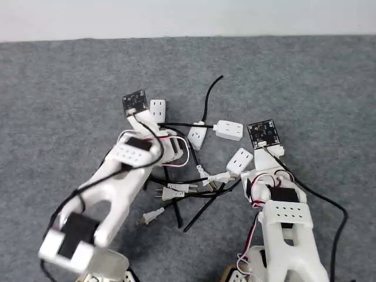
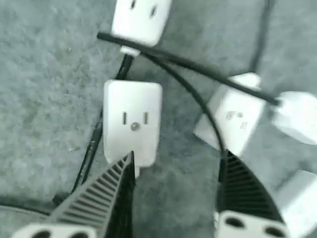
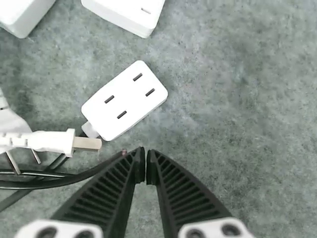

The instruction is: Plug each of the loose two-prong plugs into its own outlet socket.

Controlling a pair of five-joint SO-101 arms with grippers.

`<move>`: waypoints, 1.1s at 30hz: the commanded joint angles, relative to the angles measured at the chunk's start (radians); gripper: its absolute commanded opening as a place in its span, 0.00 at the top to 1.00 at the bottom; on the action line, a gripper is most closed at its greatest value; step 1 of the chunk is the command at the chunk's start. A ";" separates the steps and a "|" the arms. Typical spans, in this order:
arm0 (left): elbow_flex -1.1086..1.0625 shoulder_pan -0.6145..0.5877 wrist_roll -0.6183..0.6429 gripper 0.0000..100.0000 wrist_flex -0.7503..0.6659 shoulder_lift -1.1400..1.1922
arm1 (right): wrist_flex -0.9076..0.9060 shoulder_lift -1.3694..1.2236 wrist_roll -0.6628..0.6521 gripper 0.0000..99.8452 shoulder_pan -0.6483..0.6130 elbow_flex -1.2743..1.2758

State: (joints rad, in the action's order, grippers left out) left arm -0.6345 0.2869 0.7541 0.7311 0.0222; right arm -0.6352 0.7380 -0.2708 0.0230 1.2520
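In the high view the task looks hardly started. 5 loose 2-prong plugs lie on the grey surface [image 1: 329,76] among black cords [image 1: 207,100], and none looks seated in a socket. The middle plug [image 1: 176,189] sits at 6 o'clock of the tangle and the low plug [image 1: 151,216] at 7 o'clock. The near plug [image 1: 214,178] is at 4 o'clock, just beside the 4-slot socket [image 1: 239,161]. Other white sockets lie from 11 to 2 o'clock. The left arm [image 1: 111,188] comes in from 7 o'clock, bent over the tangle. The right arm [image 1: 285,229] rises from 5 o'clock with its wrist near the 4-slot socket.

In the left wrist view the left pincer [image 2: 173,168] is released, its jaws wide apart and holding nothing. One fingertip [image 2: 126,166] overlaps the edge of a 3-hole socket [image 2: 132,121] that lies flat; I cannot tell whether they touch.

In the right wrist view the right pincer [image 3: 145,161] is clenched on nothing, tips together, just short of the 4-slot socket [image 3: 125,100]. The near plug [image 3: 47,141] lies beside that socket, prongs close to it but not inserted. By my judgement, every plug is left to do.
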 commanded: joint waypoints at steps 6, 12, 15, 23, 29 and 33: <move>0.174 -0.077 0.014 0.78 0.060 0.130 | 0.021 -0.001 -0.012 0.99 -0.015 -0.018; 0.145 -0.117 -0.018 0.78 0.057 0.150 | 0.021 -0.002 -0.012 0.99 -0.015 -0.018; 0.130 -0.120 -0.095 0.78 0.061 0.169 | 0.021 -0.002 -0.012 0.99 -0.015 -0.018; 0.128 -0.135 -0.103 0.87 0.063 0.170 | 0.021 -0.002 -0.012 0.99 -0.015 -0.018; 0.131 -0.193 -0.103 0.98 0.084 0.169 | 0.021 -0.002 -0.012 0.99 -0.015 -0.018; 0.128 -0.230 -0.104 0.99 0.120 0.150 | 0.021 -0.002 -0.012 0.99 -0.016 -0.018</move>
State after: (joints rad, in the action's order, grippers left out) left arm -0.5132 0.1212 0.6621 0.8017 0.1926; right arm -0.6352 0.7380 -0.2708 0.0153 1.2520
